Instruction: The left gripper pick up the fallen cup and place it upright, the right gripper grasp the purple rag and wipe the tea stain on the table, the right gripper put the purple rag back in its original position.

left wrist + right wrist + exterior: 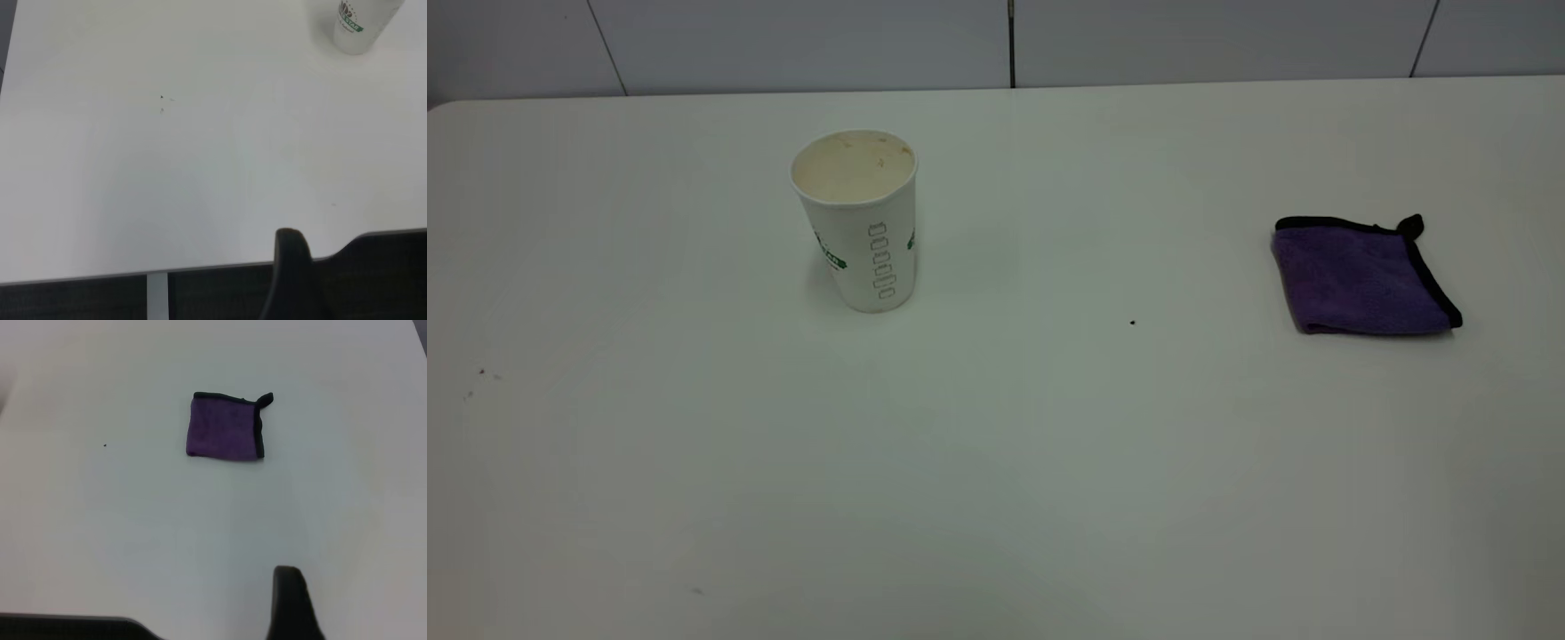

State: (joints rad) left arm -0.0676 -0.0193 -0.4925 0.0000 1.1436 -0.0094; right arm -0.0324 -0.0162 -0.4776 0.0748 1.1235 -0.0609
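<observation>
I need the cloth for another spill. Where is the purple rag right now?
In the exterior view the purple rag lies flat on the right side of the table, well right of the upright cup.

No arm or gripper was seen in the exterior view. In the left wrist view, a single black finger of the left gripper (288, 277) was seen raised above the table's (200, 167) edge. In the right wrist view, a single black finger of the right gripper (291, 603) was seen raised above the table surface. Nothing was held.
</observation>
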